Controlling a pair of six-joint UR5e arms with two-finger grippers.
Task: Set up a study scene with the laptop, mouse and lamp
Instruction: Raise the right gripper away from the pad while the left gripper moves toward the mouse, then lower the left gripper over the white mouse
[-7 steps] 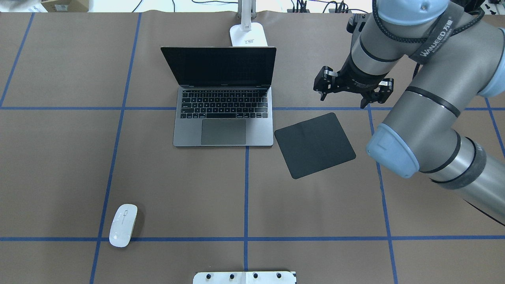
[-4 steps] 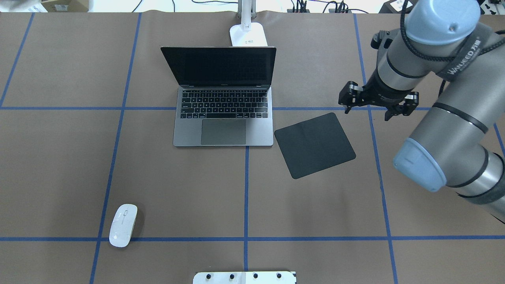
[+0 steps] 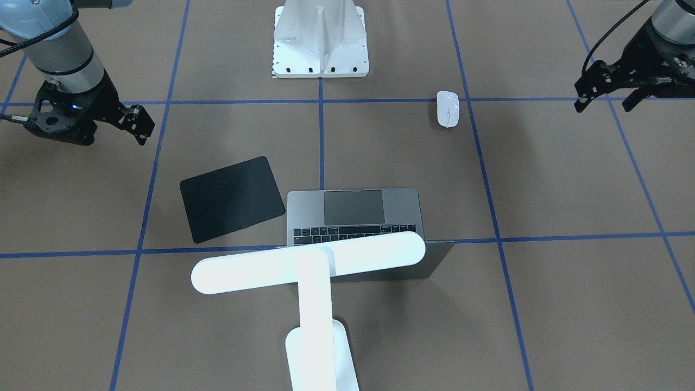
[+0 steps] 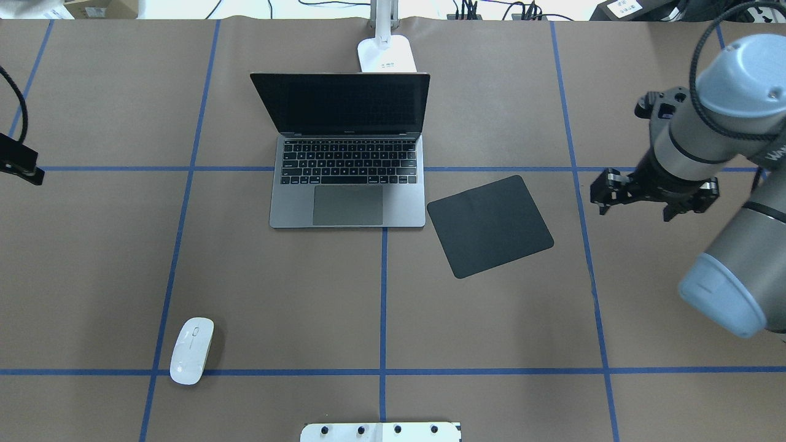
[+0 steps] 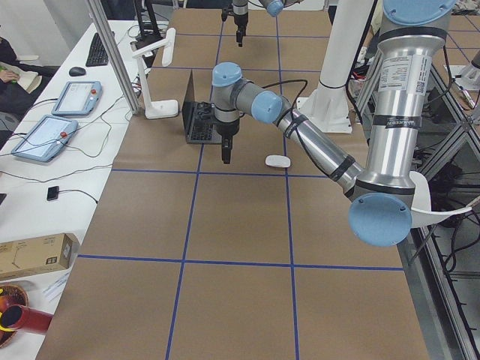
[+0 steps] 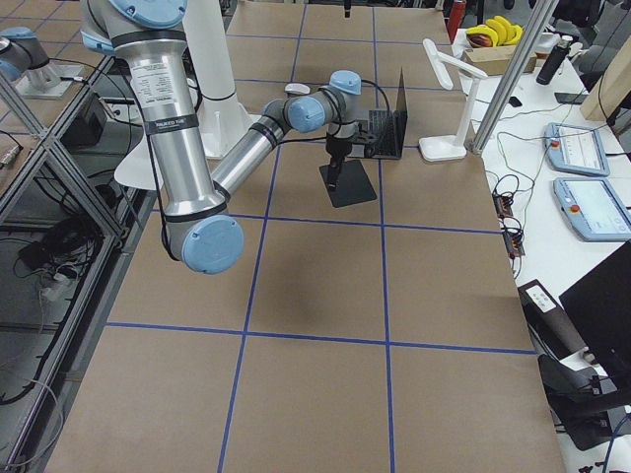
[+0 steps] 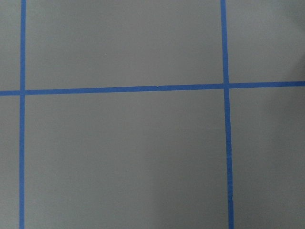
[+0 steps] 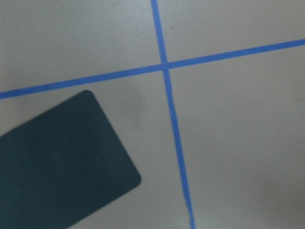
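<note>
A brown paper-covered table [image 4: 92, 276], marked into large squares by blue tape lines, fills the scene. The right arm [image 4: 737, 80] reaches in from the robot's right side, and the left arm [image 3: 670, 19] from its left.

The right gripper [image 4: 635, 212] hangs above the table, fingers pointing down and spread wide apart, holding nothing. The left gripper [image 3: 604, 106] hangs over bare paper at the opposite side of the table, its fingers also parted and empty.

The lamp [image 3: 312, 260], glossy white and T-shaped, stands at the table edge farthest from the robot, well off to the left of the right gripper and farther out than it. Its base sits just behind the laptop's lid.

The laptop [image 4: 347, 196] lies open with a dark screen, keyboard facing the robot, between the two grippers and nearer the right one.

A black mouse pad [image 4: 490, 225], turned at a slight angle, lies flat just to the left of the right gripper, between it and the laptop. One corner nearly meets the laptop's front corner; the right wrist view shows a rounded corner of the pad beside a crossing of tape lines.

A white bolted pedestal [image 3: 320, 43] stands at the robot's edge of the table, midway between the grippers.

The mouse [image 4: 191, 350], small and white, rests near the robot's edge, to the right of the left gripper, closer to the robot than it, and well apart from both grippers.
</note>
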